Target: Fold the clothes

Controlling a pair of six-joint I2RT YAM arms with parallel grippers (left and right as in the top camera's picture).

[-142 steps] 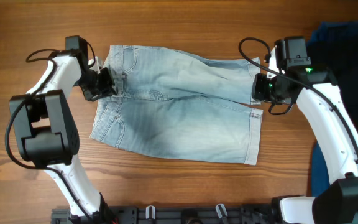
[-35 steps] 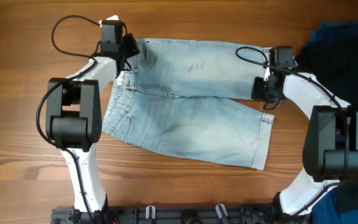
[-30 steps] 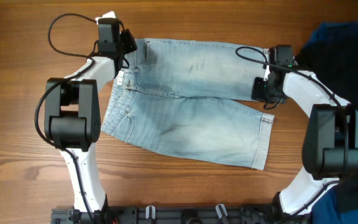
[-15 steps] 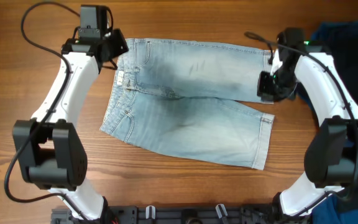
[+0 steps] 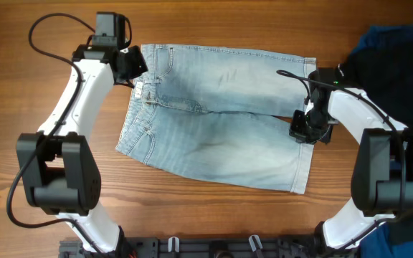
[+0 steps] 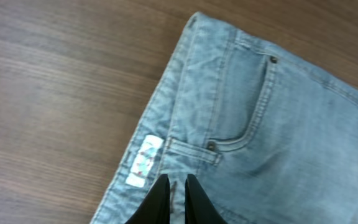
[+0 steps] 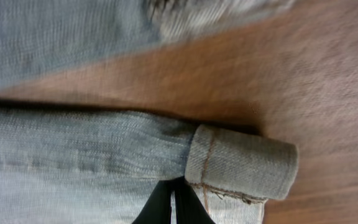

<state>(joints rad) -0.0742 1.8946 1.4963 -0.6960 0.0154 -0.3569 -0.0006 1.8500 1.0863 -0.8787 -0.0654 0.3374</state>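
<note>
The light-blue denim shorts [image 5: 214, 122] lie flat on the wooden table [image 5: 34, 179], waistband to the left and legs to the right. My left gripper [image 5: 136, 69] hovers at the waistband's far corner. In the left wrist view its tips [image 6: 176, 182] stand a narrow slit apart over the denim [image 6: 260, 124], next to a white label [image 6: 143, 163], with nothing between them. My right gripper [image 5: 300, 132] is at the near leg's hem. In the right wrist view it [image 7: 173, 186] is shut, its tips pressed against a curled-over hem corner [image 7: 241, 165].
Dark-blue fabric [image 5: 400, 43] is piled at the table's far right, with black cloth [image 5: 355, 61] beside it, close to my right arm. A black rail [image 5: 214, 248] runs along the near edge. Bare wood [image 6: 55, 93] lies left of the waistband.
My right gripper has dropped from the far leg's hem to the near leg's hem. My left gripper's jaws have parted slightly at the waistband, and it has shifted a little.
</note>
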